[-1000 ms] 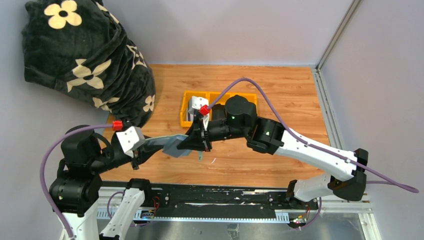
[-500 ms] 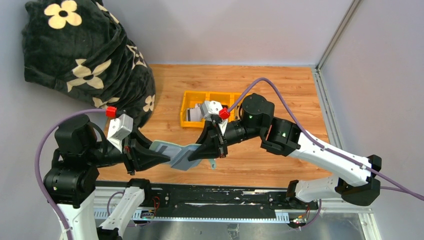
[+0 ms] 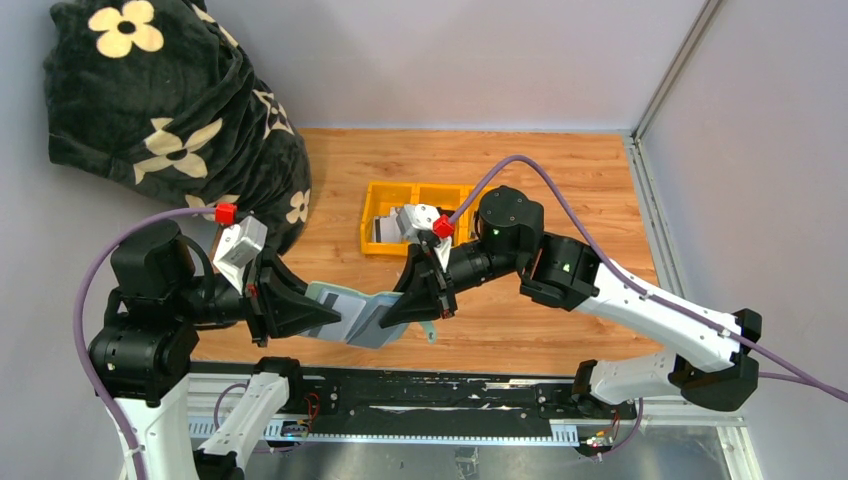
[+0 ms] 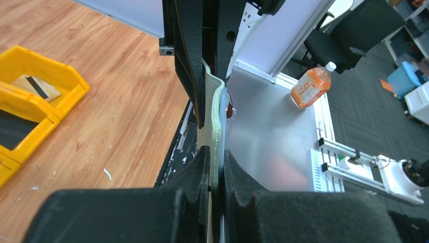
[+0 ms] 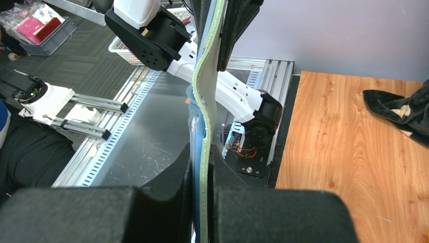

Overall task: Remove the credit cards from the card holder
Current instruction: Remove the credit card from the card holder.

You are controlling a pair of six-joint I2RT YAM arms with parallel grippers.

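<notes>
- Pinching one card holder (image 3: 358, 318) from opposite ends, two hands hold it above the near edge of the bench (image 3: 560, 180).
- Left hand (image 3: 322, 318): fingers pressed onto its left end.
- Right hand (image 3: 392, 314): clamped on its right end.
- One yellow tray (image 3: 372, 195) holds several visible cards, including one tan striped card (image 4: 36, 87) and one black card (image 4: 11, 129).
</notes>
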